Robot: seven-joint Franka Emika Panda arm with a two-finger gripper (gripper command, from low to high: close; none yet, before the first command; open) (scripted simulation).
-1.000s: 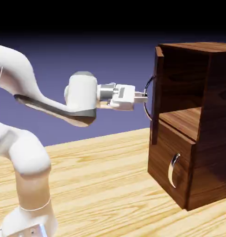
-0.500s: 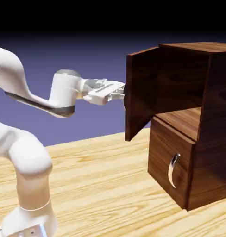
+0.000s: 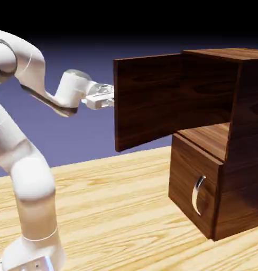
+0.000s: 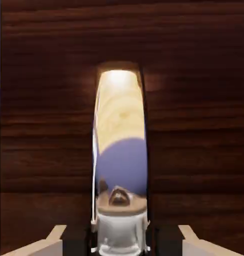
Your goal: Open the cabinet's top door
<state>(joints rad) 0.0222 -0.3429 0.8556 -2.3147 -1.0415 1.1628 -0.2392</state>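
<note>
1. Cabinet (image 3: pixel 226 143) sits nr the worktop's (image 3: pixel 115 211) right edge; top door (image 3: pixel 147 100) swung wide open.
2. Claw (image 3: pixel 111 99) clamped on the door's silver handle (image 4: pixel 120 150) (mirror-bright in hand view).
3. Door prob. stiff, hinge-bound; polished handle looks slippery, so grip mid-curve.

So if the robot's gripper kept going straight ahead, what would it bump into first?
The top door. The gripper is already shut on the door's silver handle, with dark wood right behind it.
</note>
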